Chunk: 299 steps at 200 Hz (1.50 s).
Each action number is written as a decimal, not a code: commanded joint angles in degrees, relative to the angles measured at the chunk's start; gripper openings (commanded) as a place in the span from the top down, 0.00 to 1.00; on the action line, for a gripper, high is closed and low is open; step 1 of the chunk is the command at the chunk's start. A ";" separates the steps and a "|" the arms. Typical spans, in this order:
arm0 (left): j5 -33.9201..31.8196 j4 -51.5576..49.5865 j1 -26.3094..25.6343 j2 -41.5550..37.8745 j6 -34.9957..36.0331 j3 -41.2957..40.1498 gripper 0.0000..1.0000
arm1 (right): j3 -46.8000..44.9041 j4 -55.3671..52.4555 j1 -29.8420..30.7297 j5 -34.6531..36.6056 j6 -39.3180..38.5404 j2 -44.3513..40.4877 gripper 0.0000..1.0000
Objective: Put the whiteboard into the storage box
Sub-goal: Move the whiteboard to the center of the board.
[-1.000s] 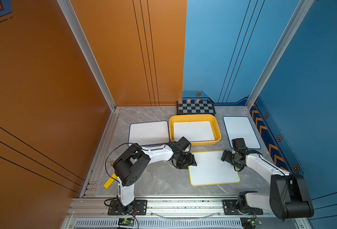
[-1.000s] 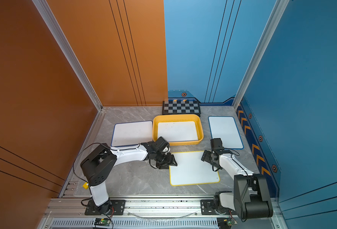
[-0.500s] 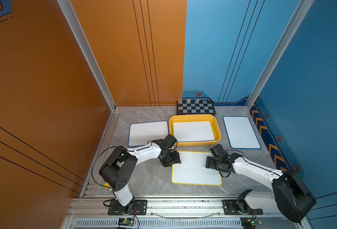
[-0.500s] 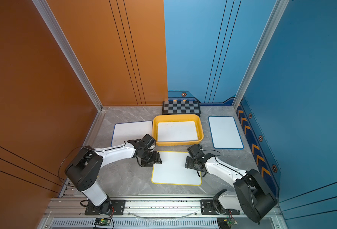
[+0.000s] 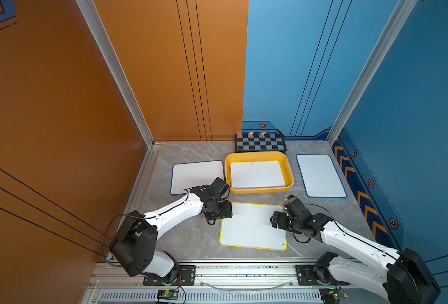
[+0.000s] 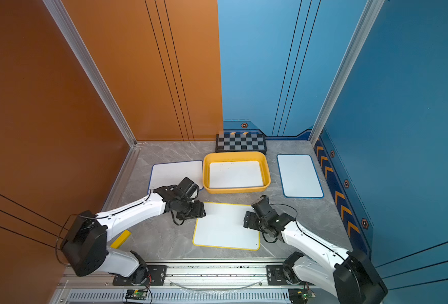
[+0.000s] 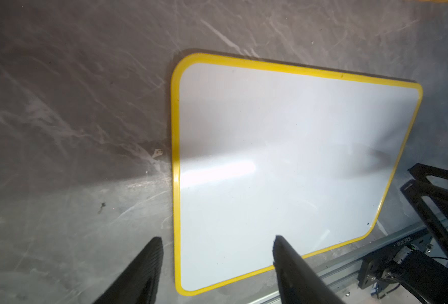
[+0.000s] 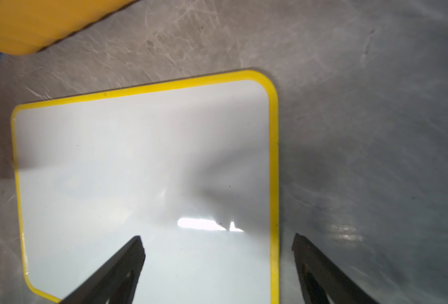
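Observation:
A yellow-framed whiteboard [image 5: 253, 226] [image 6: 227, 226] lies flat on the table in front of the storage box [image 5: 259, 190] [image 6: 236, 190], a shallow yellow tray with another whiteboard [image 5: 257, 174] lying inside it. My left gripper [image 5: 219, 210] [image 7: 217, 239] is open at the board's left edge, one finger over the table and one over the white face [image 7: 283, 163]. My right gripper [image 5: 277, 221] [image 8: 217, 237] is open at the right edge [image 8: 274, 184], which runs between its fingers. Neither holds anything.
Blue-framed whiteboards lie left [image 5: 196, 176] and right [image 5: 320, 175] of the box. A checkerboard [image 5: 259, 142] sits behind it against the back wall. The box's corner [image 8: 20, 26] shows in the right wrist view. A metal rail [image 5: 244, 271] runs along the front edge.
The yellow-framed whiteboard has slid left across the table, and both grippers have moved left with it, staying at its two side edges.

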 commanded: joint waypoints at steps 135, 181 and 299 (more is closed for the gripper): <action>-6.00 -5.39 -4.82 -2.80 -3.00 -7.25 0.29 | 0.14 -10.05 -6.63 -3.45 -3.93 2.01 0.07; -4.71 -5.33 -4.82 -0.36 -1.90 -7.57 0.27 | 0.48 -9.96 -1.81 -1.33 -1.04 3.99 0.07; 0.08 2.12 -10.94 9.68 -5.90 -4.77 0.26 | -2.26 -7.47 5.14 -0.73 5.01 3.54 0.07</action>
